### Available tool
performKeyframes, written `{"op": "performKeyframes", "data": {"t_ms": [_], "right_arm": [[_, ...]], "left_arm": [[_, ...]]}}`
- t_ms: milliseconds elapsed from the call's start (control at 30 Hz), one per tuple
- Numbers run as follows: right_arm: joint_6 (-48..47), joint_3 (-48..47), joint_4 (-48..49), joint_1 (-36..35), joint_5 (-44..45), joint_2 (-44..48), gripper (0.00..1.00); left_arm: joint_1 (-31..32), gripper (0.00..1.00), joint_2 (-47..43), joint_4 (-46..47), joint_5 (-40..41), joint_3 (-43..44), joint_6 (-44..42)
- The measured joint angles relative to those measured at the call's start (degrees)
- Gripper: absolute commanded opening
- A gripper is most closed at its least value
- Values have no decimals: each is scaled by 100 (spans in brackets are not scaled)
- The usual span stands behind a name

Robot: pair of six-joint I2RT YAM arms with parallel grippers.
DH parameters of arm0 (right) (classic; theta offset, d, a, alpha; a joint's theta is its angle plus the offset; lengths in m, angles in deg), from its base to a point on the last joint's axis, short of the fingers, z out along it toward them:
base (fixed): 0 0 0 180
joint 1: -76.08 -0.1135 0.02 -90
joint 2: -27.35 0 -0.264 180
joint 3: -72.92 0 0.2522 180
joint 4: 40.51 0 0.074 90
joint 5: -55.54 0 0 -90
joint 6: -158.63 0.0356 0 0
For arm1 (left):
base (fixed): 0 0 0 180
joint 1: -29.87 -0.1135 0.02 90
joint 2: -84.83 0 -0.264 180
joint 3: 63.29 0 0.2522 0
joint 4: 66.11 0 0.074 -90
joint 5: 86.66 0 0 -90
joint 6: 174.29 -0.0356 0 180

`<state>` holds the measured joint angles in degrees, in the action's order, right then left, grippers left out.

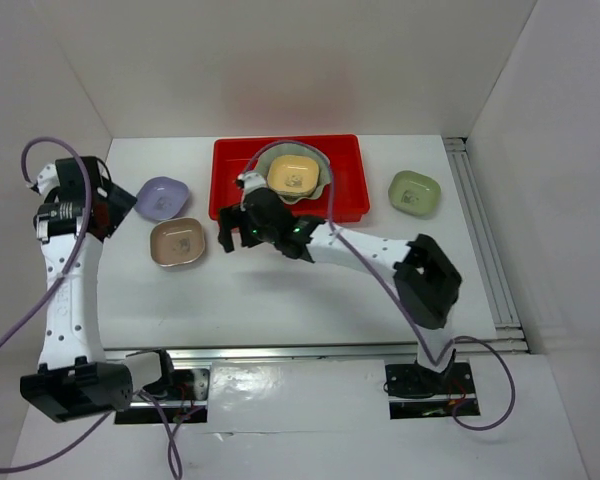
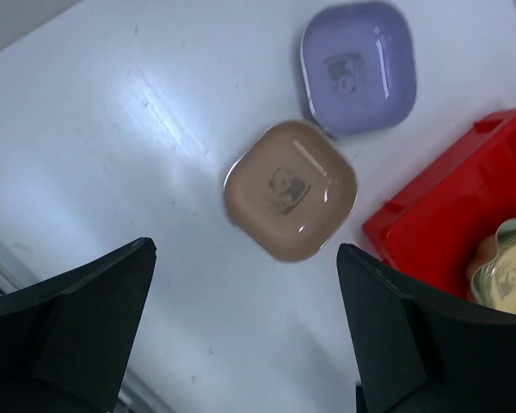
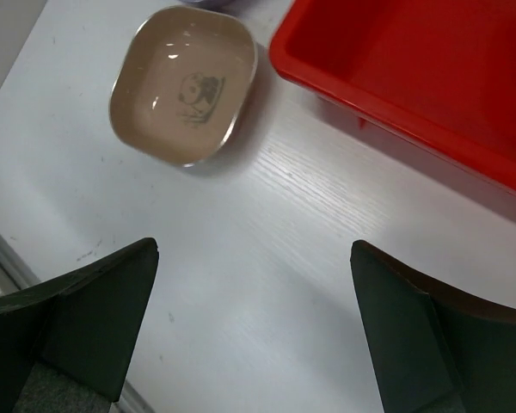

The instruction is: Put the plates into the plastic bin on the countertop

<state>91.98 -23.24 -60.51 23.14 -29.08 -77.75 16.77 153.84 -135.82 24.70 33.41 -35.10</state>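
Plates and red plastic bin on white counter; both arms carrying nothing.

Red plastic bin (image 1: 348,190) at rear centre of counter (image 1: 280,300), holding large pale green scalloped dish (image 1: 319,159) with one yellow dish (image 1: 293,176) resting in it. Tan-pink dish (image 1: 177,242) and lavender dish (image 1: 162,198) lie just beside each other, left of bin. Green dish (image 1: 415,192) right of bin, apart from it. Left jaws spread wide, empty, high up left of tan-pink dish. Right jaws spread wide, empty, over bare counter between tan-pink dish and bin.
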Motion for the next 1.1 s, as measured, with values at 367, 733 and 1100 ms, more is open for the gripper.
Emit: {"op": "performKeyframes", "data": {"t_ms": [367,733,1100], "right_arm": [[177,-2103,407,-671,673,-2581,96],[452,-3744,127,-625,1224,-4011,84],[717,-4253,-271,-522,1305,-4435,28]], "left_arm": [[-11,100,-2118,-330,-496,-868,-256],[-11,100,-2507,-468,-841,-1397,-387],[-11,100,-2638,-389,-933,-1532,-424]]}}
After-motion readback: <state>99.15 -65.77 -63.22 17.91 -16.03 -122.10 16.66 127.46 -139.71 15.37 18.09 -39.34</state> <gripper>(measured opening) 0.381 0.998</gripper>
